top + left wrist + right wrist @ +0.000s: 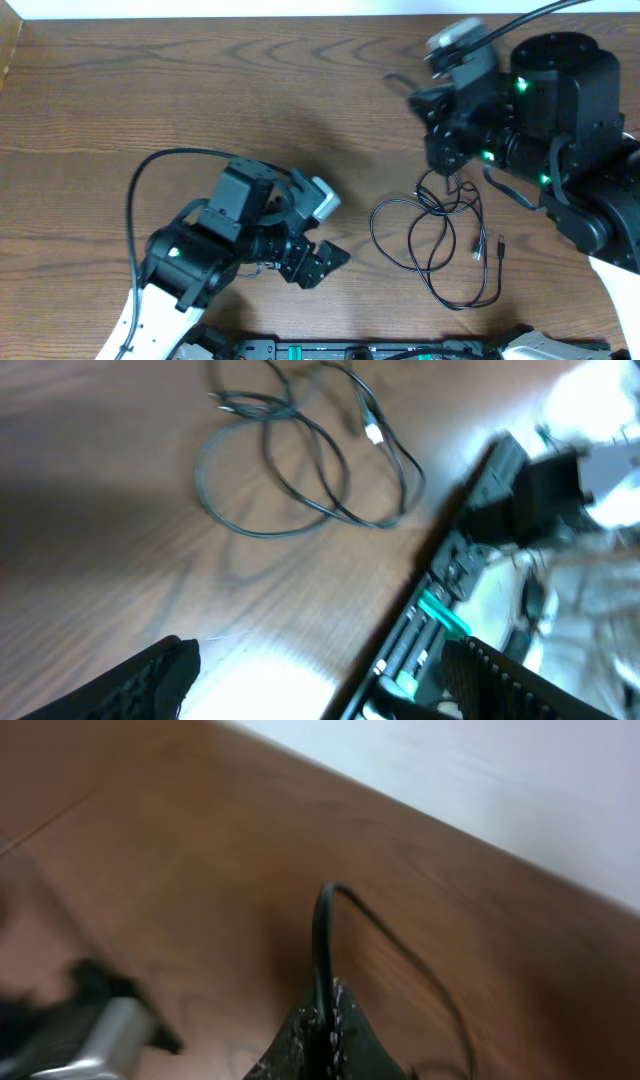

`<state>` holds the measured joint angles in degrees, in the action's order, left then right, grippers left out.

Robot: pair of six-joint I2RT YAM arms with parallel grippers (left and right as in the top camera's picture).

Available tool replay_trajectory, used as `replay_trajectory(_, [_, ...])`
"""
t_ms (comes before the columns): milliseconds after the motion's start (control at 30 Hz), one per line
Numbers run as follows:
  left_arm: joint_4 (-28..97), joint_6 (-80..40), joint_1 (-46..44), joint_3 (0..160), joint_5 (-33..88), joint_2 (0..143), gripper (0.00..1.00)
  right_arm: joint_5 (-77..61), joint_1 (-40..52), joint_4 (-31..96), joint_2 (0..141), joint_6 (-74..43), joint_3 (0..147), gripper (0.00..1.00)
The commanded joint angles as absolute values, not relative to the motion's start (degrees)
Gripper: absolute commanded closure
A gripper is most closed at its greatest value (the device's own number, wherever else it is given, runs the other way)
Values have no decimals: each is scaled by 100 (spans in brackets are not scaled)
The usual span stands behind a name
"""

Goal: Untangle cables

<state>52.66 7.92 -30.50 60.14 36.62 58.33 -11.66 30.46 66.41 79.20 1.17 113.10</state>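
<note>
A loose tangle of thin black cables [440,235] lies on the wooden table at centre right, with small plug ends [500,245] on its right side. My right gripper [441,165] hangs over the tangle's top edge. The right wrist view shows this gripper [325,1030] shut on one black cable [322,940], which rises from between the fingers and curves away to the right. My left gripper [322,262] is to the left of the tangle, apart from it. In the left wrist view it [325,685] is open with only bare table between the fingers, and the cables [300,460] lie ahead of it.
A black rail with green parts [430,620] runs along the table's front edge. The left arm's thick black lead [150,170] arcs over the table at the left. The table's far edge meets a white wall [480,780].
</note>
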Motion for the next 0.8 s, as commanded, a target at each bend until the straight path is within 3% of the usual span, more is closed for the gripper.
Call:
replay_trajectory(0, [5323, 1304, -3312, 6010, 3806, 6125, 17, -2408, 3004, 6252, 7701, 1247, 11380, 99])
replay_trajectory(333, [5162, 1308, -3706, 6012, 3507, 7072, 17, 528, 3004, 4438, 6897, -19, 11380, 99])
replay_trajectory(767, [4202, 1286, -4128, 6012, 3511, 8025, 17, 652, 3004, 3391, 6405, -25, 11382, 99])
